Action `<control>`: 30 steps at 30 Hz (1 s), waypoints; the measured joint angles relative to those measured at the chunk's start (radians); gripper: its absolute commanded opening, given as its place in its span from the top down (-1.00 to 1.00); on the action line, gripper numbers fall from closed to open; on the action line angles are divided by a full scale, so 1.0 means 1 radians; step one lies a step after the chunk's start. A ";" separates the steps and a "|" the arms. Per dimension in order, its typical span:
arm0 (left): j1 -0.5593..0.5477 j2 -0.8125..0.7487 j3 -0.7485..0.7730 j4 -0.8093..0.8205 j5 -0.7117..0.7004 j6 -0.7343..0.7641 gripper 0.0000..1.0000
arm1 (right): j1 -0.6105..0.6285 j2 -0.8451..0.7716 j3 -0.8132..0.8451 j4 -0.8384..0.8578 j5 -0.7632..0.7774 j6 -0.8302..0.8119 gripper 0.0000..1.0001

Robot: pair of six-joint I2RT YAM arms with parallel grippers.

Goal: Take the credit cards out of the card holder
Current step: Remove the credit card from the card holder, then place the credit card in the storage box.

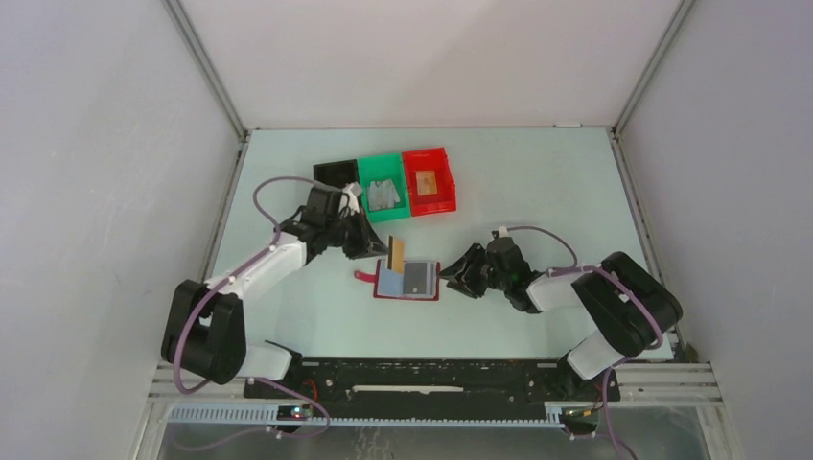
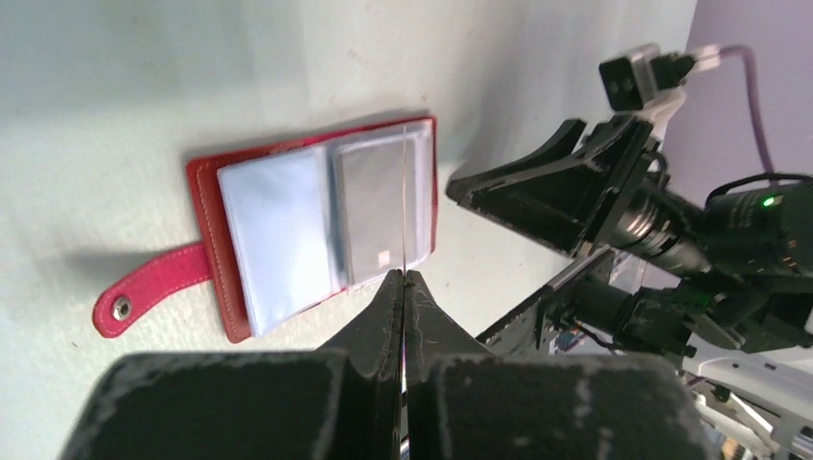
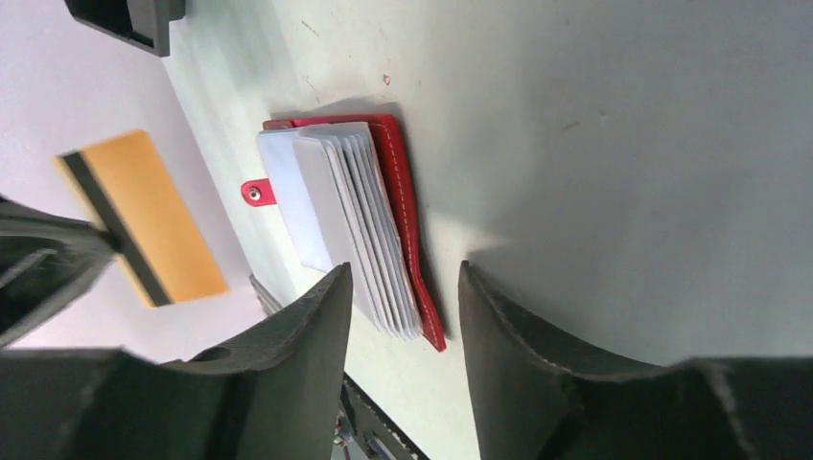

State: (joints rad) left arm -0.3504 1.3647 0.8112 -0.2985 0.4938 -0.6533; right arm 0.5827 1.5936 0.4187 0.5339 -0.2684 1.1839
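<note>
The dark-red card holder (image 1: 433, 284) lies open on the table, strap tab (image 1: 362, 276) to the left. A light blue card (image 1: 390, 281) and a grey card (image 1: 415, 278) sit in its clear sleeves. My left gripper (image 1: 382, 251) is shut on the tan card (image 1: 395, 253) and holds it upright above the holder's far edge. In the left wrist view the card shows edge-on (image 2: 406, 192) between the shut fingertips (image 2: 404, 275). In the right wrist view the tan card (image 3: 149, 216) has a dark stripe. My right gripper (image 1: 460, 271) is open and empty beside the holder's right edge (image 3: 398, 192).
Three small bins stand in a row behind the holder: black (image 1: 336, 174), green (image 1: 369, 166) with a grey item, and red (image 1: 429, 155) with a tan item. White walls enclose the table on the left, the right and the far side.
</note>
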 measured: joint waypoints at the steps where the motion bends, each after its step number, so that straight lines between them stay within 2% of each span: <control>1: 0.000 0.000 0.032 -0.021 -0.010 0.008 1.00 | -0.001 -0.021 -0.001 -0.021 0.013 -0.005 -0.14; 7: -0.013 0.060 0.242 -0.128 -0.067 0.052 1.00 | -0.017 -0.139 -0.014 -0.174 0.093 -0.034 -0.15; 16: -0.037 0.291 0.608 -0.309 -0.197 0.111 1.00 | -0.053 -0.345 -0.037 -0.432 0.200 -0.098 -0.15; 23: -0.068 0.531 0.977 -0.414 -0.276 0.131 1.00 | -0.066 -0.478 -0.038 -0.579 0.238 -0.129 -0.15; 30: -0.105 0.823 1.454 -0.544 -0.387 0.134 1.00 | -0.066 -0.569 -0.040 -0.694 0.265 -0.139 -0.16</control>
State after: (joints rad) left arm -0.4557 2.1880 2.2654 -0.8429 0.1070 -0.5190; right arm 0.5163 1.0248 0.3790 -0.1600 -0.0036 1.0451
